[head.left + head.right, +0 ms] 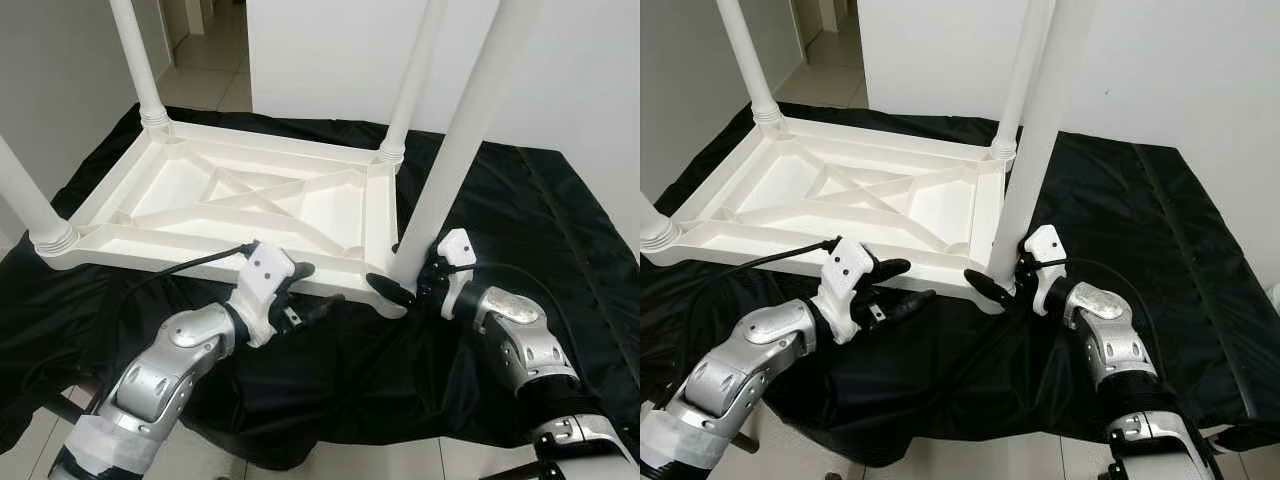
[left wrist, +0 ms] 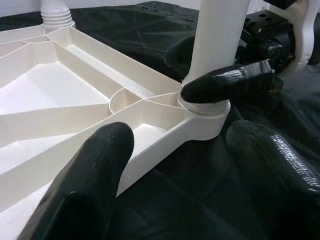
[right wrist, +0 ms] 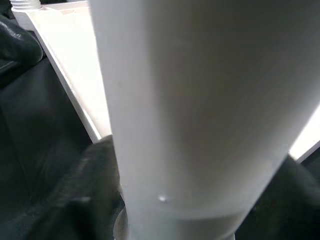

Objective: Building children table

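A white tabletop (image 1: 250, 200) lies upside down on a black sheet (image 1: 540, 230), its ribbed underside facing up. Legs stand at three corners: the near left leg (image 1: 25, 205), the far left leg (image 1: 140, 70) and the far right leg (image 1: 410, 85). The left gripper (image 1: 305, 292) sits just beside the tabletop's near edge, its fingers (image 2: 85, 185) spread apart and holding nothing, one on either side of that edge. At the near right corner stands the fourth leg (image 1: 455, 150), upright in its socket (image 2: 205, 117). The right gripper (image 1: 408, 285) clasps the base of this leg, one black finger (image 2: 225, 82) pressed against it right above the socket.
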Controlling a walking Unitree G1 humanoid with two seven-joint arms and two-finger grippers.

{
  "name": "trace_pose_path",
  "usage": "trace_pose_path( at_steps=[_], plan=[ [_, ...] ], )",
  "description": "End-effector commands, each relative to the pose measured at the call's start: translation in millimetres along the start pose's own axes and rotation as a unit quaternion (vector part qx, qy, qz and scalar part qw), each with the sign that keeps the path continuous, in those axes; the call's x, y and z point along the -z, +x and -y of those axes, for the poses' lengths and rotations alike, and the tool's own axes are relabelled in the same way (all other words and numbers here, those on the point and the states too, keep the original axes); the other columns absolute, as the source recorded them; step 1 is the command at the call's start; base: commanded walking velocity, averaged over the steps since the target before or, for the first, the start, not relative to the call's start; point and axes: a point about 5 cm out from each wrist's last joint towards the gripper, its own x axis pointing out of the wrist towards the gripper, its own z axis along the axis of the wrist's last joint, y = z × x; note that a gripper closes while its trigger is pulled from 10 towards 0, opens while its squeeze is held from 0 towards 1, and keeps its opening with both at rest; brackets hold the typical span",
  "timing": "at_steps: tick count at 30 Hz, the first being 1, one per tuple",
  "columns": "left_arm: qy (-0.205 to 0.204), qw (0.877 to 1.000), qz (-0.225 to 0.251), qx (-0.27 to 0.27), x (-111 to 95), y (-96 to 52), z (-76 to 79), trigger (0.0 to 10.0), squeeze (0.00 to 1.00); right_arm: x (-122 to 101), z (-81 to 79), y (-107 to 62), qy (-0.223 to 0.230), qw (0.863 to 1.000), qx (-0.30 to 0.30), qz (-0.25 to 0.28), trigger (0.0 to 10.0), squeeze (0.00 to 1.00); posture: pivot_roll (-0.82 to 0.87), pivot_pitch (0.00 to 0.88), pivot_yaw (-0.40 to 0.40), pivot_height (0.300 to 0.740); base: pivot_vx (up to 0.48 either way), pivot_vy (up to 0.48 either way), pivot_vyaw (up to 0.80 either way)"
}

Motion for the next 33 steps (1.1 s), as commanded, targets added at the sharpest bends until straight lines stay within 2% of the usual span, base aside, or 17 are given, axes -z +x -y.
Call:
trace_pose_path(
  at_steps=[1, 10, 11, 12, 13, 16, 18, 21, 23, 24, 26, 29, 33],
  plan=[
    [0.000, 0.997, 0.000, 0.071, -1.5, 2.0, 7.5, 10.0, 0.00, 2.1, -4.4, 5.0, -0.005, 1.000, -0.019, -0.008, 0.0, 0.00, 0.00, 0.062, -0.040, 0.740, 0.000, 0.000, 0.00],
    [-0.001, 0.998, 0.007, 0.070, -3.3, 6.6, 7.6, 10.0, 0.00, 9.5, -3.7, 0.2, 0.013, 1.000, -0.015, -0.009, 0.0, 0.00, -0.01, 0.075, -0.041, 0.740, 0.000, 0.000, 0.00],
    [-0.005, 0.997, 0.010, 0.072, -4.9, 7.1, 9.0, 10.0, 0.00, 9.4, -3.3, -0.4, 0.014, 1.000, -0.010, -0.007, 2.7, 0.00, -0.01, 0.080, -0.039, 0.740, 0.000, 0.000, 0.00],
    [-0.005, 0.997, 0.010, 0.072, -4.9, 7.1, 9.0, 10.0, 0.00, 9.4, -3.3, -0.4, 0.014, 1.000, -0.010, -0.007, 2.7, 0.00, -0.01, 0.080, -0.039, 0.740, 0.000, 0.000, 0.00],
    [-0.005, 0.997, 0.009, 0.074, -4.2, 7.9, 10.8, 10.0, 0.00, 8.7, -3.4, -0.9, 0.020, 1.000, -0.002, -0.001, 10.0, 0.00, -0.02, 0.091, -0.038, 0.740, 0.000, 0.000, 0.00],
    [-0.004, 0.997, 0.007, 0.075, -2.6, 8.4, 12.0, 10.0, 0.00, 8.5, -3.6, -1.4, 0.026, 1.000, 0.006, 0.004, 10.0, 0.00, -0.02, 0.097, -0.035, 0.740, 0.000, 0.000, 0.00],
    [-0.002, 0.997, 0.008, 0.076, -3.9, 10.8, 11.8, 10.0, 0.00, 11.5, -1.0, -2.5, 0.023, 0.999, 0.042, -0.008, 10.0, 0.00, -0.02, 0.108, -0.038, 0.740, 0.000, 0.000, 0.00],
    [-0.002, 0.997, 0.009, 0.075, -5.0, 11.6, 10.9, 10.0, 0.00, 13.9, 0.1, -3.1, 0.017, 0.998, 0.057, -0.019, 10.0, 0.00, -0.02, 0.109, -0.037, 0.740, 0.000, 0.000, 0.00],
    [0.001, 0.998, 0.011, 0.065, -4.5, 13.0, 6.8, 10.0, 0.00, 20.1, 1.9, -6.1, 0.016, 0.992, 0.117, -0.039, 10.0, 0.00, -0.02, 0.102, -0.038, 0.740, 0.000, 0.000, 0.00],
    [0.001, 0.998, 0.011, 0.065, -4.5, 13.0, 6.8, 10.0, 0.00, 20.1, 1.9, -6.1, 0.016, 0.992, 0.117, -0.039, 10.0, 0.00, -0.02, 0.102, -0.038, 0.740, 0.000, 0.000, 0.00],
    [0.002, 0.998, 0.013, 0.066, -4.9, 14.2, 7.5, 10.0, 0.00, 20.2, -3.5, -6.3, 0.026, 0.989, 0.143, -0.030, 10.0, 0.00, -0.02, 0.091, -0.041, 0.740, 0.000, 0.000, 0.00],
    [0.002, 0.998, 0.013, 0.066, -4.9, 14.2, 7.5, 10.0, 0.00, 20.2, -3.5, -6.3, 0.026, 0.989, 0.143, -0.030, 10.0, 0.00, -0.02, 0.091, -0.041, 0.740, 0.000, 0.000, 0.00],
    [0.003, 0.998, 0.016, 0.060, -5.3, 15.3, 5.8, 10.0, 0.00, 19.7, -16.2, -2.5, 0.043, 0.982, 0.181, -0.019, 10.0, 0.00, -0.02, 0.088, -0.042, 0.740, 0.000, 0.000, 0.00]
  ],
)
